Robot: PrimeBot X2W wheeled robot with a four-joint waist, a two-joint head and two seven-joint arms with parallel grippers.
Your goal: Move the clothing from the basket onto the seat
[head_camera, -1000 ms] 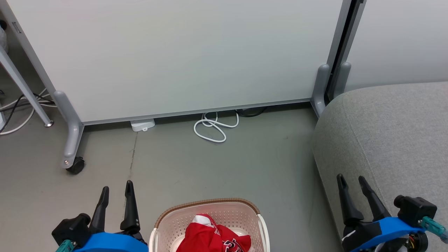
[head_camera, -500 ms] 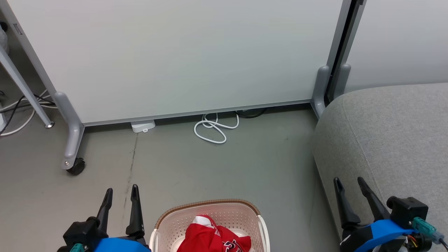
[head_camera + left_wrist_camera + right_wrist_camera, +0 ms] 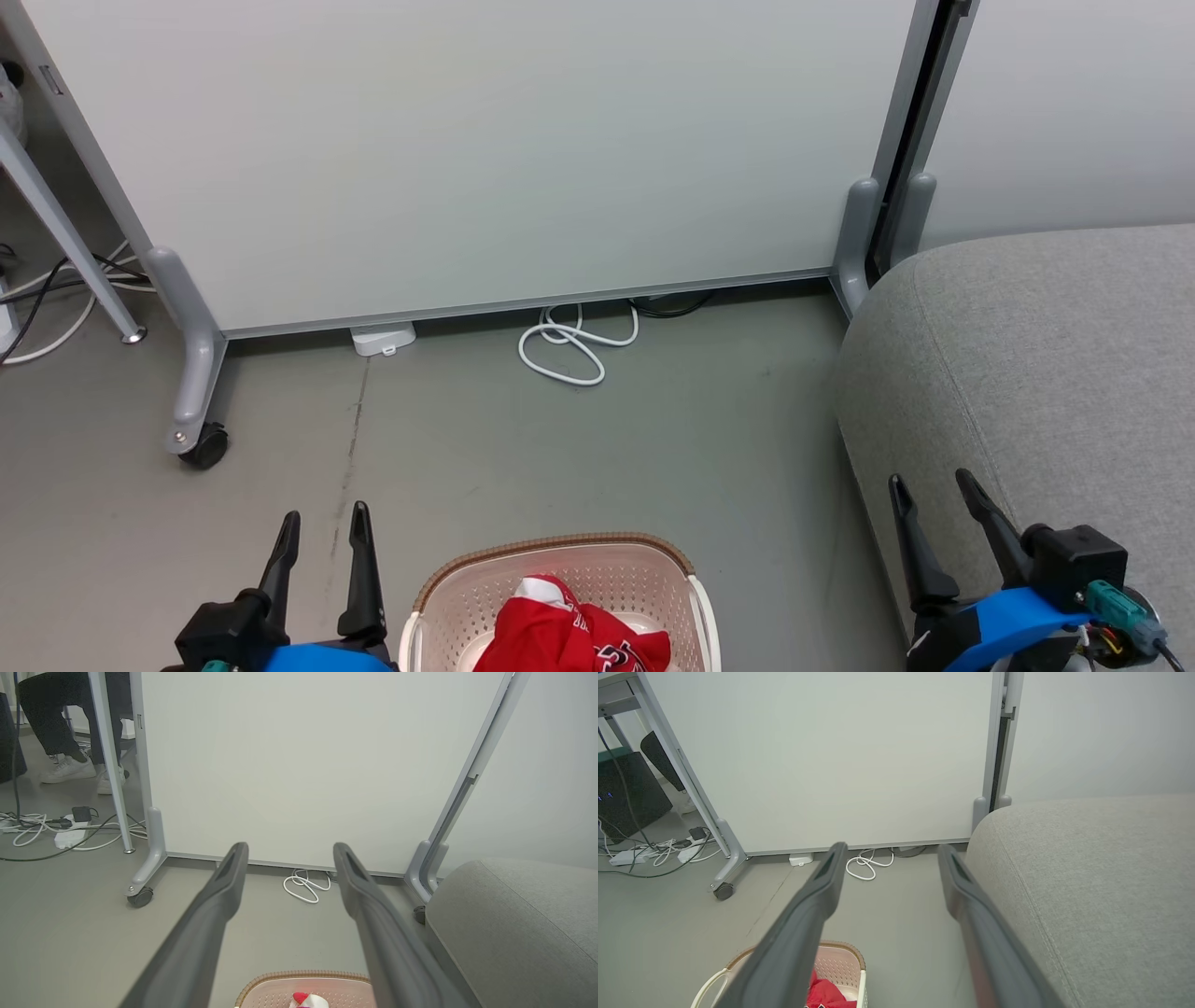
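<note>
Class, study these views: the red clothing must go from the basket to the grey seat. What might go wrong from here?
1. The clothing lies bunched in the basket; a pinch may catch only part of it, or drag the light basket along.
2. The right hand hangs close beside the seat; swinging may brush it.
3. The seat's edge is rounded; clothing dropped there may slide to the floor.

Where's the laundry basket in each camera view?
Head view: basket at the bottom edge, centre.
Left wrist view: basket at the bottom edge, centre.
Right wrist view: basket at the bottom edge, left of centre.
Shared landmark: coiled white cable.
</note>
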